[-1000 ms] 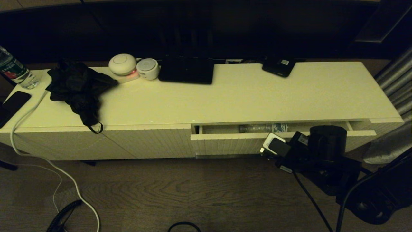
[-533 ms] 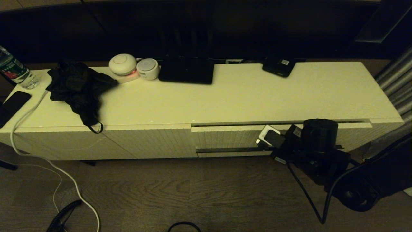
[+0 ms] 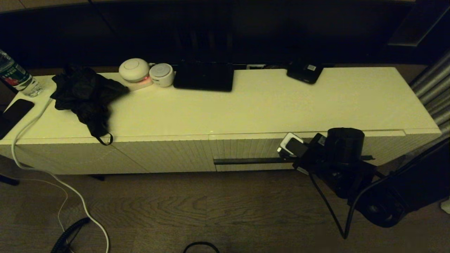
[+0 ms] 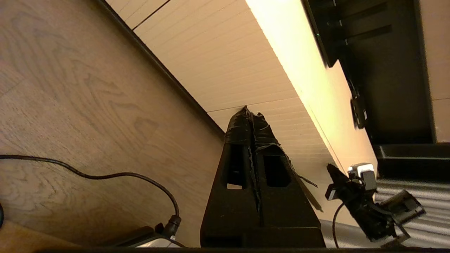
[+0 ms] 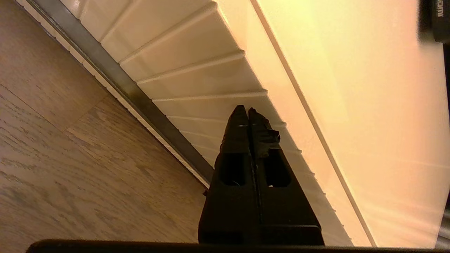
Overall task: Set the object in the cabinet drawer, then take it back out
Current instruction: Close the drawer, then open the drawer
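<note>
Pressing against the cabinet drawer at lower right of the head view, the right end effector has its fingers pinched together to push the front flush; the object, presumably inside, is hidden; the left end effector, likewise pressed together, hangs idle in front of the cabinet.

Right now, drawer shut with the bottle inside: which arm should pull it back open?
Right. The right gripper is shut, tips at the drawer front just above the handle bar. The left gripper is shut, parked farther back off the cabinet.
</note>
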### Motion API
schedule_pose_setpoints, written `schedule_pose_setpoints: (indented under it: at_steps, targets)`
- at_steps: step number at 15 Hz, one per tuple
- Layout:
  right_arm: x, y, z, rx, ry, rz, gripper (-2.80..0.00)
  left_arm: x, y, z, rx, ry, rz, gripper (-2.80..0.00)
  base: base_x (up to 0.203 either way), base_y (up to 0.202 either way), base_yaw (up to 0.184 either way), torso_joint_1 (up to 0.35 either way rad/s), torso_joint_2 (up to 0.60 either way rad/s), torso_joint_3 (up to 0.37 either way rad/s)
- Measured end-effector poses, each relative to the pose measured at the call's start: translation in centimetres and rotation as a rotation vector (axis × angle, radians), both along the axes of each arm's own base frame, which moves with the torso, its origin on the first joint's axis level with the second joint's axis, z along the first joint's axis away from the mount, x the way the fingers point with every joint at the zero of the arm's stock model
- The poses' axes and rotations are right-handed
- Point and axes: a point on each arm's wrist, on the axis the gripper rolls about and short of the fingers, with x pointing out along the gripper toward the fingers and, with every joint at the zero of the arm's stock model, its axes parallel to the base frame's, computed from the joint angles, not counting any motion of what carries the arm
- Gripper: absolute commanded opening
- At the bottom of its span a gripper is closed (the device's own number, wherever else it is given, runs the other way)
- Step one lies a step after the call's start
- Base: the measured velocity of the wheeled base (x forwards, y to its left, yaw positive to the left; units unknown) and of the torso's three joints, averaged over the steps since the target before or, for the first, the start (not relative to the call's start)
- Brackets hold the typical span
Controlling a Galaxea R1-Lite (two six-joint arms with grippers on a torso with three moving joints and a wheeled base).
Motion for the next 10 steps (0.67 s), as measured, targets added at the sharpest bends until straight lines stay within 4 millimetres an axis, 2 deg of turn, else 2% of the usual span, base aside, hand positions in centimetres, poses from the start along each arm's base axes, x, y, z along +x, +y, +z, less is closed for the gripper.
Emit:
schedule_pose_setpoints:
  at_steps: [2,5,8,10]
  targets:
    - [-1.0,-0.5,0.4,-0.004,0.004,-0.006,-2.8,0.0,0.0,0.0,0.0,0.0,0.0,-2.8,0.0,0.0,0.0,0.0,0.0,0.0]
    - [-3.9,-1.6,1.4,-0.037,0.062,0.005,-2.8,0.0,0.0,0.0,0.0,0.0,0.0,-2.8,0.0,0.0,0.0,0.0,0.0,0.0]
    - [-8.0,-3.0,2.7,-0.085,0.147,0.026,-2.8,0.0,0.0,0.0,0.0,0.0,0.0,-2.8,0.0,0.0,0.0,0.0,0.0,0.0]
    - [-11.3,-4.1,2.8,-0.14,0.233,0.053,-2.8,0.0,0.0,0.0,0.0,0.0,0.0,-2.8,0.0,0.0,0.0,0.0,0.0,0.0]
